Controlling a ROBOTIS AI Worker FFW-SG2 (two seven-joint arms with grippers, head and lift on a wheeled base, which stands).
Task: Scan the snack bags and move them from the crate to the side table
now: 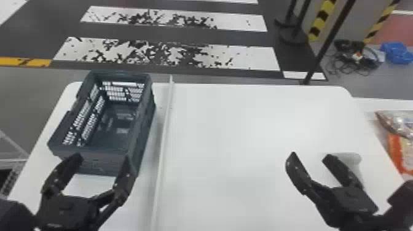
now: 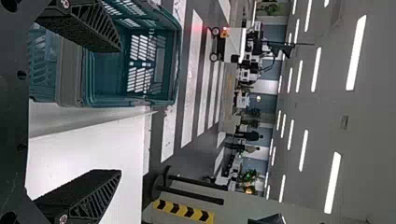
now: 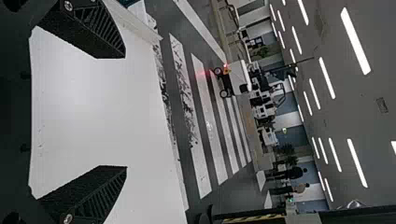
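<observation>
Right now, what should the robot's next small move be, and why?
Probably ease the left hand back from the crate rather than reach in: the crate looks empty, that hand and the right hand are open, holding nothing, and snack bags lie on the side table.

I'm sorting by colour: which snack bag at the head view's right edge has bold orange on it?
The nearer bag, lower at that edge; the farther bag, just beyond it, looks mostly silvery with a brownish edge.
</observation>
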